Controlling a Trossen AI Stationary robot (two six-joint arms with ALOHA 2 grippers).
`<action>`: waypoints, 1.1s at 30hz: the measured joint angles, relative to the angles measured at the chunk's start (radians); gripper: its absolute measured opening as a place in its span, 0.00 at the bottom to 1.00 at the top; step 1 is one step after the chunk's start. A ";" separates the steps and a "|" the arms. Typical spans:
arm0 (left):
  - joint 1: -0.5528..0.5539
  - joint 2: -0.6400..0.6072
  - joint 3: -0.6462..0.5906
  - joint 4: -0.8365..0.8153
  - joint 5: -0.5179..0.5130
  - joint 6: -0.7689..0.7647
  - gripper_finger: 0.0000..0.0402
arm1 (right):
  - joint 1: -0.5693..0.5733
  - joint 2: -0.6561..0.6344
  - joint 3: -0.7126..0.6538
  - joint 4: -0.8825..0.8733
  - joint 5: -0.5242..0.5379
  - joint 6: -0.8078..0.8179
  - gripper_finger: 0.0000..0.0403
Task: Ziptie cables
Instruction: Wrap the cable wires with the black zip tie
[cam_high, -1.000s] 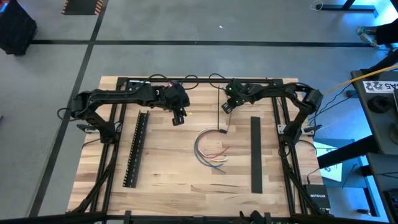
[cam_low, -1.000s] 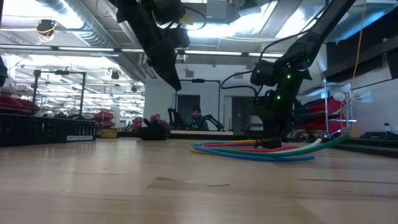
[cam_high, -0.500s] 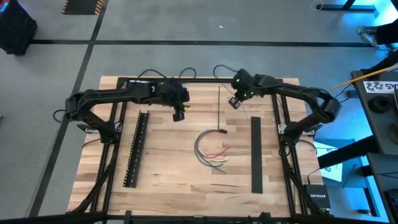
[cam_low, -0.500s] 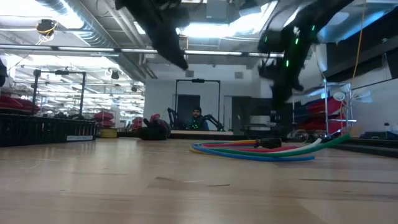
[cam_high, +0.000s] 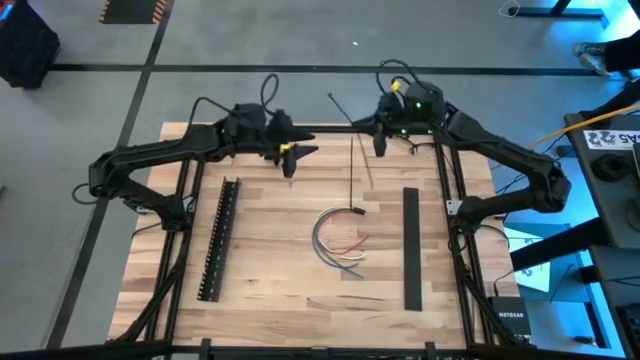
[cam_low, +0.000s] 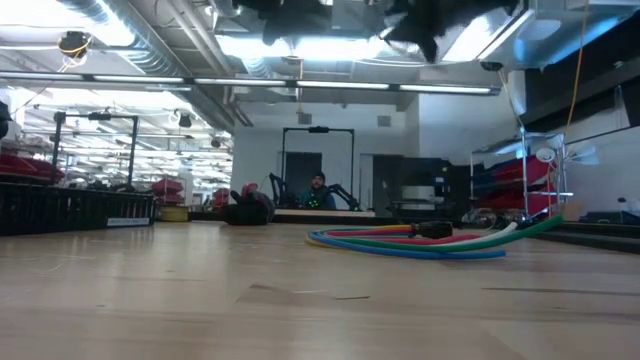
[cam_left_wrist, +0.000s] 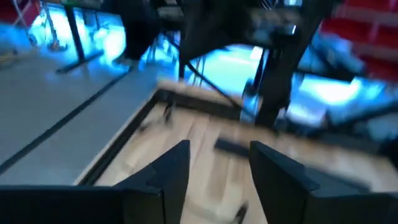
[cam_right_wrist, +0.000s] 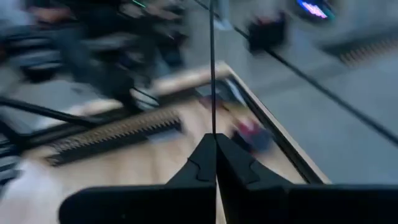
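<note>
The cables (cam_high: 335, 240) lie in a loose loop of white, red, green and yellow wires at the middle of the table, with the black end (cam_high: 355, 211) toward the far side. They also show low on the wood in the low view (cam_low: 410, 240). My right gripper (cam_high: 382, 140) is high over the far edge, shut on a thin dark zip tie (cam_high: 338, 107). My left gripper (cam_high: 292, 160) is raised over the far left part of the table. It is open (cam_left_wrist: 217, 168) and holds nothing. In the low view both grippers are blurred at the top edge. My right gripper pinches the zip tie between its two shut fingertips (cam_right_wrist: 205, 152). The strip (cam_right_wrist: 212, 74) runs straight on ahead of the fingers, in line with them. It is lifted clear of the table, and its free length points toward the far left in the high view.
A long black slotted bar (cam_high: 220, 240) lies on the left part of the table. A flat black strip (cam_high: 411, 248) lies on the right. The black frame rail (cam_high: 330, 128) runs along the far edge. A person (cam_low: 316, 190) sits in the room behind.
Both arms have risen and drawn back toward the far edge, up to the top edge of the low view. The right gripper has carried the zip tie up from beside the cables' black end. The strip hung down then and now points far-left. The cables have stayed where they were.
</note>
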 joint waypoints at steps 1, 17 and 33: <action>0.002 0.002 0.000 0.044 0.002 -0.023 0.40 | 0.017 0.005 0.000 0.040 -0.013 -0.015 0.00; 0.034 0.002 -0.001 0.402 0.056 -0.151 0.40 | 0.116 0.090 0.000 0.269 -0.073 -0.049 0.00; 0.038 0.003 -0.001 0.414 0.035 -0.092 0.21 | 0.121 0.110 0.000 0.336 -0.092 -0.043 0.00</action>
